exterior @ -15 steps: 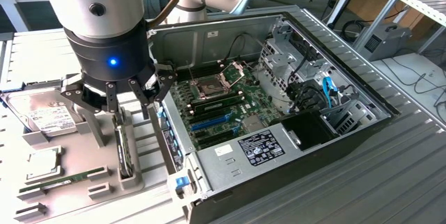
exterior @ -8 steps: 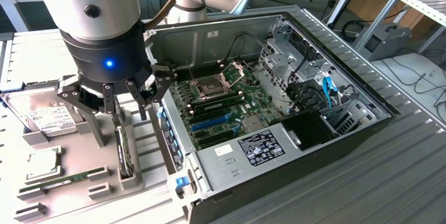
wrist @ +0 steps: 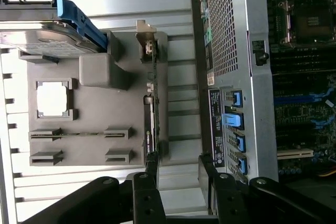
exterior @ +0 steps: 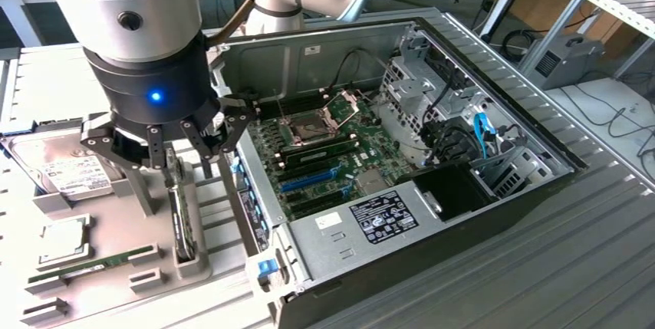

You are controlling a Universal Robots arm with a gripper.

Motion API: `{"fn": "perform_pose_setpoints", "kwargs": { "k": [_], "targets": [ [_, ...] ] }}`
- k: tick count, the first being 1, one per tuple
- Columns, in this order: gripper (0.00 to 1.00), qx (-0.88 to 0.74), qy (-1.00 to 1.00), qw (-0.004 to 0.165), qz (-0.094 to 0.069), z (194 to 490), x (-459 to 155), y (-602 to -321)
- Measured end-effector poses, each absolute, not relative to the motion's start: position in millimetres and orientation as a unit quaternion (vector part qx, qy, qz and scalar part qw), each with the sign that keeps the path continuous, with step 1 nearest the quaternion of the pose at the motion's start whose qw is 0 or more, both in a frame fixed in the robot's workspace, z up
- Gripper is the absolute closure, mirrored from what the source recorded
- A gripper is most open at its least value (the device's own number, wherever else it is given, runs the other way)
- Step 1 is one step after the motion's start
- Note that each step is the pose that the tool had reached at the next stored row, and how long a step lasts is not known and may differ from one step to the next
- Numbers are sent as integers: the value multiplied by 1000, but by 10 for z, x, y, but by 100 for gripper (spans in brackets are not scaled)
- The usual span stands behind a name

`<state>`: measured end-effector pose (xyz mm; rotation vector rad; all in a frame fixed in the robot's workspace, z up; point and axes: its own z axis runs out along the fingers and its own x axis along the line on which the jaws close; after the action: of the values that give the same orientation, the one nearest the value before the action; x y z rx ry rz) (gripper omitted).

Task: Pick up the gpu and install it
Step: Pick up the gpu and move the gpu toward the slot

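The gpu (exterior: 182,225) is standing on its long edge in a slot of the grey holder tray (exterior: 113,268), at the side of the tray nearest the computer case (exterior: 409,214). In the wrist view the gpu (wrist: 150,114) is showing edge-on as a thin dark strip, with its silver end bracket (wrist: 144,35) pointing away from the arm.

The tool (exterior: 184,162) is hanging directly over the card's slot with its black fingers spread apart and gripping nothing. In the wrist view the tool (wrist: 179,169) is showing one finger (wrist: 151,167) in line with the near end of the card and another over the bare slats between tray and case. Whether any finger is touching the card cannot be told.

Further out on the tray, a memory stick (exterior: 92,264) is standing on its long edge in its cradle, a square processor (exterior: 64,238) is sitting in a frame, and a hard drive (exterior: 61,168) with a white label is resting beyond them.

The case is lying open on the slatted metal surface (exterior: 573,252), exposing the motherboard (exterior: 317,145).
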<state>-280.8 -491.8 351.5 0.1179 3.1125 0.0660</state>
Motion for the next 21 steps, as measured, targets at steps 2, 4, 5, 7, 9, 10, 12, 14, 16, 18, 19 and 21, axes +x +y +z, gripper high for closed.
{"fn": "perform_pose_setpoints", "kwargs": {
  "k": [2,4,5,7,9,10,12,14,16,18,19,21],
  "targets": [
    [56,38,999,13,21,3511,-2814,-4918],
    [56,38,999,13,21,3507,-2819,-4918],
    [56,38,999,13,21,3504,-2822,-4918],
    [56,38,999,13,21,3500,-2832,-4917],
    [56,38,999,13,21,3495,-2840,-4918],
    [56,38,999,13,21,3494,-2842,-4918],
    [56,38,999,13,21,3491,-2849,-4918],
    [56,38,999,13,21,3486,-2861,-4918],
    [56,38,999,13,21,3483,-2869,-4918],
    [56,38,999,13,21,3480,-2876,-4918],
    [56,38,999,13,21,3479,-2879,-4918],
    [56,38,999,13,21,3477,-2883,-4918]
  ]
}}
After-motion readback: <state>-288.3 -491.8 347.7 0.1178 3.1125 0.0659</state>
